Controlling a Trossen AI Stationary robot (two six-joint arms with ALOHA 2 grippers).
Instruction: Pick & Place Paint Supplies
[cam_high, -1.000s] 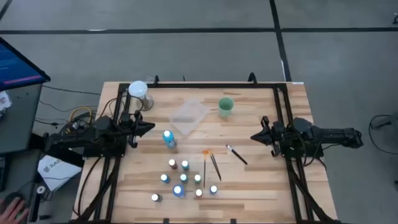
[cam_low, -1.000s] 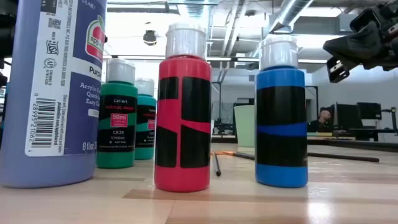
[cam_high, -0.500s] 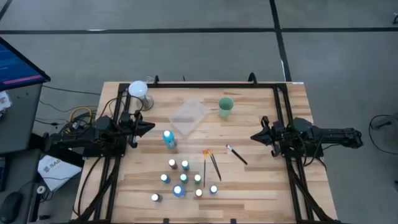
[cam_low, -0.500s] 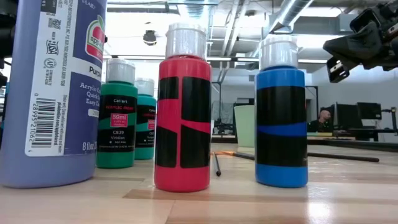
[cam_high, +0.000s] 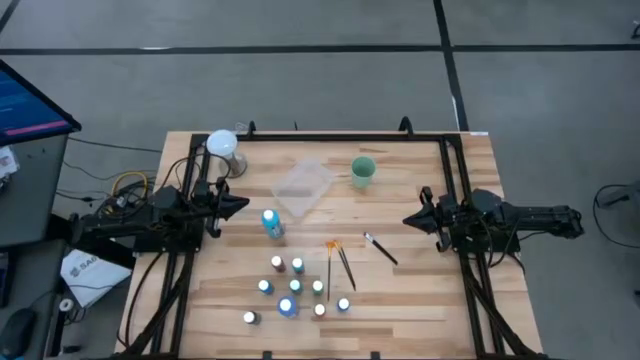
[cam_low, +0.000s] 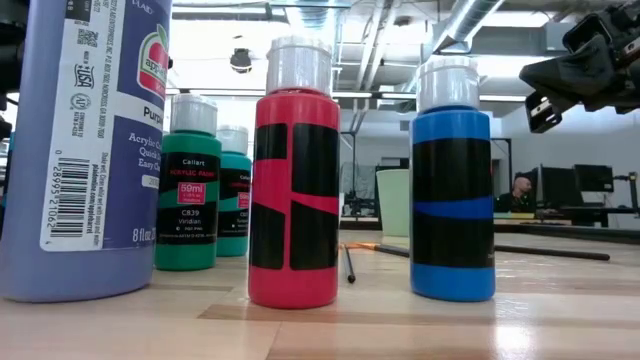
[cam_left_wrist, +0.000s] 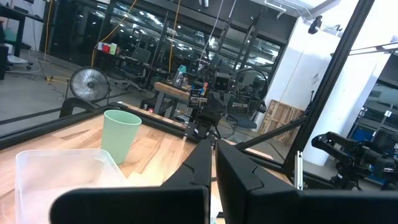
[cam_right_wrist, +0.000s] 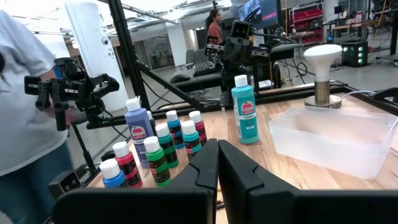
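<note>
L arm waits at the surface's (cam_high: 420, 300) left edge, its left pincer (cam_high: 243, 203) closed w/ nothing in it, tip aimed inward, near the taller teal-blue bottle (cam_high: 270, 222) but apart from it. Behind that arm, at the far left corner, a white dome lamp (cam_high: 222, 146). Next over, the clear plastic tray (cam_high: 303, 185) lies tilted, far-centre, w/ the teal-blue bottle just in front of its near-left end. Toward the near edge, a loose cluster of small white-capped paint bottles (cam_high: 295, 287) stands upright, approx. nine, incl. a second blue bottle (cam_high: 287, 306) in the group; low view shows a big purple one (cam_low: 85, 150), green (cam_low: 187, 190), red (cam_low: 294, 175) and blue (cam_low: 452, 180) standing close to the lens. Just right of the cluster's far side, two brushes lie side by side: the orange-tipped brush (cam_high: 329, 262) and a dark brush (cam_high: 346, 268), nearly parallel, not clearly touching. A third dark brush (cam_high: 380, 249) lies slanted a bit further right, apart from the pair. The green cup (cam_high: 363, 171) stands upright far-centre, right of the tray, well apart from the bottles. R arm waits at the right edge, right pincer (cam_high: 410, 220) closed & empty, tip pointing inward, near the third brush but clear of it. In the right wrist view a person in a white shirt (cam_right_wrist: 25, 118) stands beyond the surface.
</note>
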